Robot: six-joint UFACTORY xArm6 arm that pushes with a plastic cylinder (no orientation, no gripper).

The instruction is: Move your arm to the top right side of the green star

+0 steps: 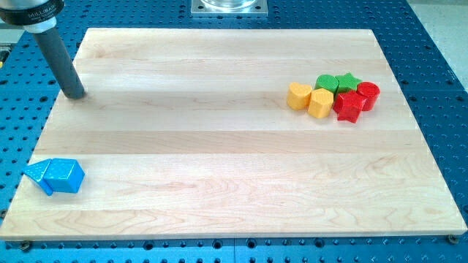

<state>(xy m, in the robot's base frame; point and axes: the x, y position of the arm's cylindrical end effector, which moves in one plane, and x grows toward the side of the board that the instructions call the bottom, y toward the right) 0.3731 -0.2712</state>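
- A pale wooden board (pixel 219 146) made of long glued strips, its grain running from the view's left to right, filled most of the scene.
- It lay on a blue tabletop (pixel 431 66) dotted with rows of small holes.
- A grey metal plate (pixel 229 7) sat at the view's top edge, just above the board.
- The light was even and soft, with faint shadows.

The rod (pixel 55 51) runs out of the view's top edge. The green star (pixel 349 80) sits partly hidden behind the red star (pixel 349 107).
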